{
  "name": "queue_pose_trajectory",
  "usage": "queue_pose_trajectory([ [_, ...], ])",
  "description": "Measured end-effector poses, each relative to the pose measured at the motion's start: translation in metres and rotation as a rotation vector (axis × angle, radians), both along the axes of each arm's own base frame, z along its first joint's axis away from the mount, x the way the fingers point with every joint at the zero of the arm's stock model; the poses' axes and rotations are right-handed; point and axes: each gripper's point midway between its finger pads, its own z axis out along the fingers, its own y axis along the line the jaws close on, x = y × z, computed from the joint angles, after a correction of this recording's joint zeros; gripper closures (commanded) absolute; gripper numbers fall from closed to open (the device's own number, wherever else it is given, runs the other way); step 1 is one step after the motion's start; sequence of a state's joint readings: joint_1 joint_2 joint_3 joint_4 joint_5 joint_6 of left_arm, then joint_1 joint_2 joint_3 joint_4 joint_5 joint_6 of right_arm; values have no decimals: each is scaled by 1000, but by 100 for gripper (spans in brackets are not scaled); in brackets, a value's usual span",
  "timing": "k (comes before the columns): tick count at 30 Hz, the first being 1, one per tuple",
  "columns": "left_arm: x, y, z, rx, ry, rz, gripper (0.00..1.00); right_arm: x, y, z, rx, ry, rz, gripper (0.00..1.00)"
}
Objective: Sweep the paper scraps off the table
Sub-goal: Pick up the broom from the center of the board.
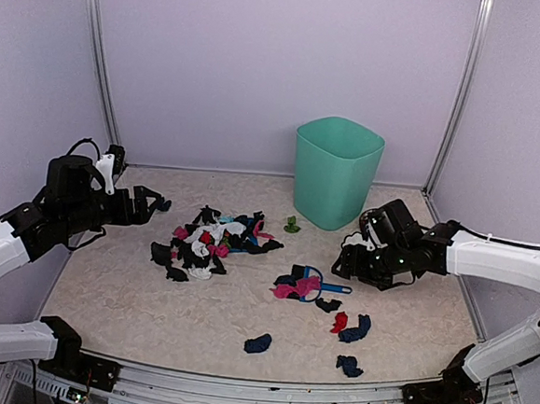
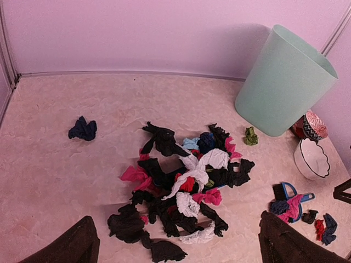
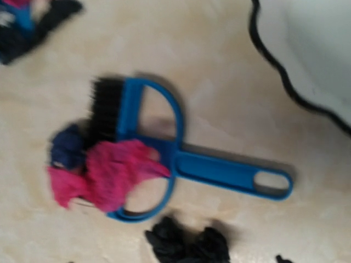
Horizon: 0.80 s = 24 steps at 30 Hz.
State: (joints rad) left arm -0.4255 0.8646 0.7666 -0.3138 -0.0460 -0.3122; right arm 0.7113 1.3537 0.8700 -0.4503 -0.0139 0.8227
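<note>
Crumpled paper scraps (image 1: 212, 244) in black, pink, white and red lie mostly in one loose heap near the middle of the beige surface (image 1: 132, 294). Strays are scattered toward the front edge, one green bit (image 1: 292, 224) sits just beside the bin, and one dark blue bit (image 2: 82, 129) lies well apart on the left. None of it is in the bin, so I judge the sweeping has not yet begun.

The blue brush (image 3: 219, 171) lies flat among the strays to the right of the heap. A pink scrap (image 3: 112, 170) is draped over its looped head and a dark blue one (image 3: 66, 150) touches the bristles. Its handle points away from that clutter and is bare, which makes it the obvious part to take.

My right end effector (image 1: 350, 257) hovers low just beside that handle, I think to pick the brush up. My wrist view is blurred and shows none of my own fingers, so I cannot tell how the jaws stand.

My left end effector (image 1: 150, 202) hangs at the left of the heap, clear of it, with its fingers (image 2: 70, 245) wide apart and nothing between them. From there it overlooks the pile without crowding the right arm.

The teal bin (image 1: 336, 170) stands upright at the back. A white scalloped bowl (image 2: 311, 159) sits near it, behind my right arm.
</note>
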Motion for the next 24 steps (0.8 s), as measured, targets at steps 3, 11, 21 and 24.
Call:
queue_pose_trajectory([
  [3, -3, 2, -1, -16, 14, 15, 1, -6, 5, -18, -47, 45, -4, 27],
  [11, -8, 8, -4, -58, 33, 56, 1, -5, 36, -27, -77, 68, 23, 28],
  [21, -12, 5, -18, -59, 68, 52, 1, -5, 54, -50, -110, 101, 53, 28],
  [24, -13, 4, -18, -59, 69, 49, 1, -8, 57, -55, -114, 108, 63, 29],
])
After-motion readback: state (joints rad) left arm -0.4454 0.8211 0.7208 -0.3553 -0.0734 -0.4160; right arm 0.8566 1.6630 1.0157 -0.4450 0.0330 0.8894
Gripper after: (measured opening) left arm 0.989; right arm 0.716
